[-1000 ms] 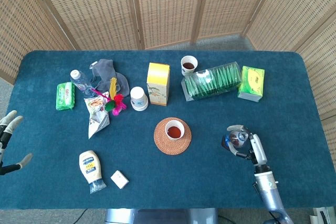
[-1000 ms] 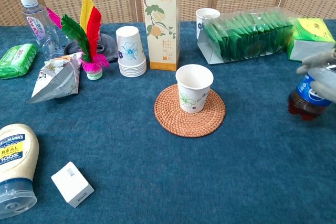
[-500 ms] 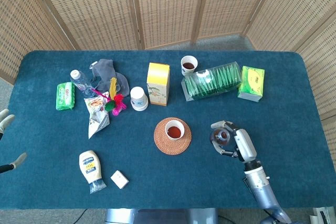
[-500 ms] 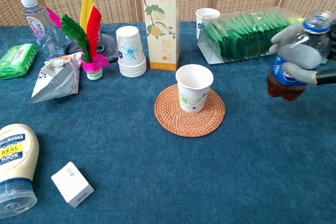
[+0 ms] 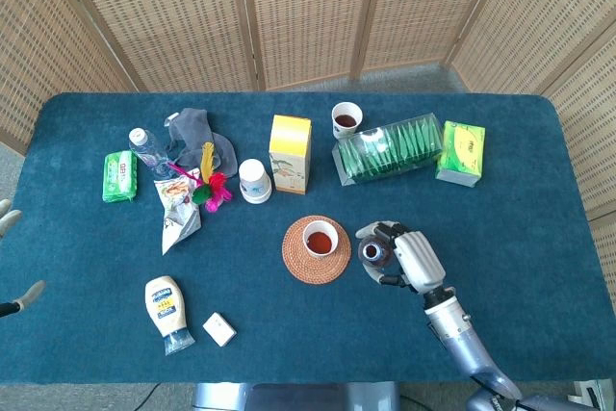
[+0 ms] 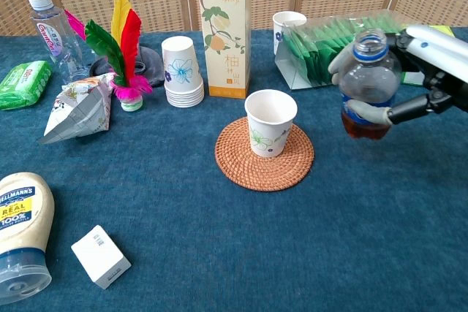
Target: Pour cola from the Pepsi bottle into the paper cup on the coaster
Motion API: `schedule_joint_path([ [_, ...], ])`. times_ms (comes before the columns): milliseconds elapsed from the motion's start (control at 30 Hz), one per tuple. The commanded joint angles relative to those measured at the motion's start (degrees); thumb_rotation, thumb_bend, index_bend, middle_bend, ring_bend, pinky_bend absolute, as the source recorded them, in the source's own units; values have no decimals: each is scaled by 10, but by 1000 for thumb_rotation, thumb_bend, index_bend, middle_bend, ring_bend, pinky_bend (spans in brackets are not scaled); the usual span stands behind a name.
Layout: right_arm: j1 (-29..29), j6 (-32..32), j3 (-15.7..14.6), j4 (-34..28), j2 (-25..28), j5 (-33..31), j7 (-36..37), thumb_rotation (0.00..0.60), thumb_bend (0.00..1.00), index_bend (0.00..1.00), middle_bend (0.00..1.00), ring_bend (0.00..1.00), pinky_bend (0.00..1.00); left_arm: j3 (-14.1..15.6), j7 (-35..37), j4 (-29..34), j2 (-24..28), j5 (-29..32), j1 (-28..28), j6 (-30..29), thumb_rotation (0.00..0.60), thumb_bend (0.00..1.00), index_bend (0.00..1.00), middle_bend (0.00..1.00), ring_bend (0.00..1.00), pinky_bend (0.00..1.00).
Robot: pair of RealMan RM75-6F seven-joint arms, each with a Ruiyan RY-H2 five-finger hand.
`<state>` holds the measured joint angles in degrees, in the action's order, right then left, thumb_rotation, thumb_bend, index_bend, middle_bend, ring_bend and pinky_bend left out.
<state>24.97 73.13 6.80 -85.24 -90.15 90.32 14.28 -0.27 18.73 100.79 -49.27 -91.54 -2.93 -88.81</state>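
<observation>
Nearest me on the tabletop [image 6: 380,253] lie a mayonnaise bottle [image 6: 20,228] and a small white box [image 6: 101,256], both well clear of the job. My right hand [image 5: 409,259] holds the Pepsi bottle [image 6: 365,87] lifted off the tabletop, upright, cap off, with dark cola low in its body. The fingers [image 6: 360,112] wrap round its middle, closed firmly on it. The paper cup [image 6: 270,123] stands upright on the coaster [image 6: 264,154], to the bottle's left in both views, near but not touching. From the head view it already holds some brown liquid. So the mouth must tip leftward toward the cup, the bottle's long axis swinging from vertical toward level. I judge the neck needs carrying a little further left first. My left hand [image 5: 13,295] is only partly visible at the frame edge, well apart, fingers spread and empty. Further back stand a cup stack [image 6: 182,71], a juice carton [image 6: 224,28] and another filled cup [image 5: 346,119].
</observation>
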Motion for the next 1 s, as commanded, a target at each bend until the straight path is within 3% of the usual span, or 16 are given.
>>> schedule_joint_path([
  [33, 9, -11, 11, -7, 0, -14, -23, 600, 800, 378, 391, 319, 630, 0, 1, 0, 0, 0, 0, -1, 600, 290, 0, 0, 0, 0],
  [400, 24, -13, 33, 10, -20, -47, -126, 600, 816, 386, 398, 324, 629, 2, 1, 1, 1, -3, 0, 0, 600, 290, 0, 0, 0, 0],
  [1000, 54, -6, 38, 41, -65, -46, -298, 600, 814, 391, 398, 325, 629, 1, 9, 0, 3, -2, 3, -6, 600, 290, 0, 0, 0, 0],
])
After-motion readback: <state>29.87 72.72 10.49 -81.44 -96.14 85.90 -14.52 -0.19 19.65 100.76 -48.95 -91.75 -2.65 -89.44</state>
